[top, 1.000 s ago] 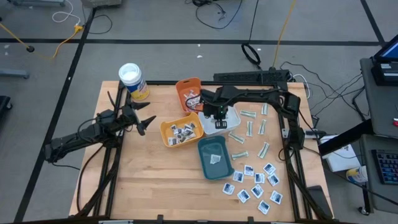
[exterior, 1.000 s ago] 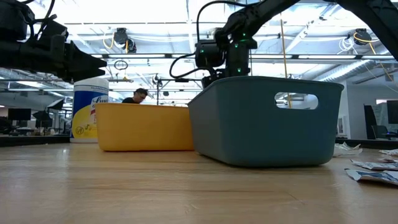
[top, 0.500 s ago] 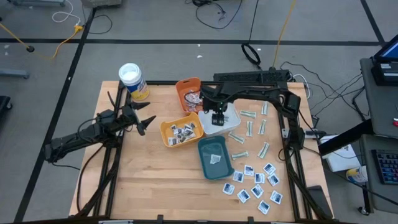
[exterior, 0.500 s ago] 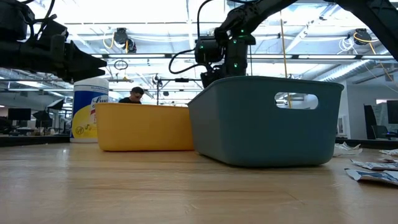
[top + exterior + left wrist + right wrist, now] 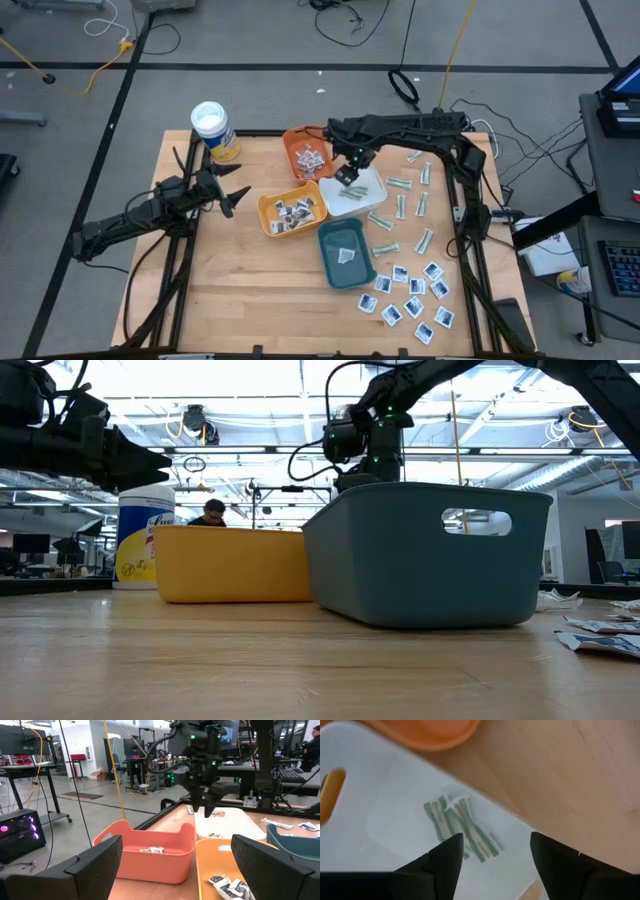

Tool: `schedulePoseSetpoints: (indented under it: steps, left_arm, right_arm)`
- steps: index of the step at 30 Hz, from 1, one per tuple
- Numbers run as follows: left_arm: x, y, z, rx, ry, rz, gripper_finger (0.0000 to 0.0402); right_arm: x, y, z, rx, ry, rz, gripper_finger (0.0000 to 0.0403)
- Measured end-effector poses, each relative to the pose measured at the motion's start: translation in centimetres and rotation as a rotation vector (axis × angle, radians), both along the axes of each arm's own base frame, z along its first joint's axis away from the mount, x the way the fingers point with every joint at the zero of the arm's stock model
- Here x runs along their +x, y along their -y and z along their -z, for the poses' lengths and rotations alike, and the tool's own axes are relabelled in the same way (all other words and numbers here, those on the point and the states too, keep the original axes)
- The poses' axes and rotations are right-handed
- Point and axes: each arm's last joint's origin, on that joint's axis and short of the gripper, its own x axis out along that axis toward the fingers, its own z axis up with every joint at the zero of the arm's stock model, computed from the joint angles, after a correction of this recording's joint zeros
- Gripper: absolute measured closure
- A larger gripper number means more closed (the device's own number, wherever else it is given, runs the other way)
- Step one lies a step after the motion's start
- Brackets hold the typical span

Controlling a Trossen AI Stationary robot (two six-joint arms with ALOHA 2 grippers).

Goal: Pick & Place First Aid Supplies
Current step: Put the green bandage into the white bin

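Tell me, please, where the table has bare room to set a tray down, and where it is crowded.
Free: the near wood in front of the yellow tray and teal tray, and the left side around the left pincer. Crowded: the middle, where trays cluster under the right pincer; the right, with strips; the near right, with sachets.

Green-striped strips (image 5: 462, 829) lie flat in white tray (image 5: 370, 850). Pale strips (image 5: 405, 205) loose on counter (image 5: 250, 280) beside it. Square white sachets (image 5: 412, 297) scattered near counter's front right. More packets (image 5: 295, 210) in yellow tray (image 5: 268, 222), orange tray (image 5: 296, 135), teal tray (image 5: 328, 262).
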Motion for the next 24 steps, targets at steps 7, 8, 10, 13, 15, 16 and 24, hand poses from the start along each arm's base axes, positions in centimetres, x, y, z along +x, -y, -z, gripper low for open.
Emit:
schedulePoseSetpoints:
  steps: [7, 8, 10, 13, 15, 16, 24]
  left_arm:
    - [0.0, 0.0, 0.0, 0.000, 0.000, 0.000, 0.0023]
    - [0.0, 0.0, 0.0, 0.000, 0.000, 0.000, 0.0023]
    - [0.0, 0.0, 0.0, 0.000, 0.000, 0.000, 0.0023]
    - [0.0, 0.0, 0.0, 0.000, 0.000, 0.000, 0.0023]
    - [0.0, 0.0, 0.0, 0.000, 0.000, 0.000, 0.0023]
    - [0.0, 0.0, 0.0, 0.000, 0.000, 0.000, 0.0023]
    - [0.0, 0.0, 0.0, 0.000, 0.000, 0.000, 0.0023]
  right_arm:
    - [-1.8, 2.4, -1.3, -0.011, 0.040, 0.166, 0.0181]
    - [-2.2, 2.9, -1.7, -0.020, 0.048, 0.196, 0.0181]
    - [-3.4, 4.0, -2.6, -0.066, 0.055, 0.268, 0.0182]
    - [-5.3, 5.6, -3.5, -0.124, 0.047, 0.380, 0.0182]
    - [-6.6, 6.6, -3.9, -0.144, 0.044, 0.453, 0.0182]
    - [-7.2, 7.0, -4.2, -0.151, 0.050, 0.488, 0.0182]
    - [-11.7, 9.4, -3.5, -0.128, 0.020, 0.694, 0.0182]
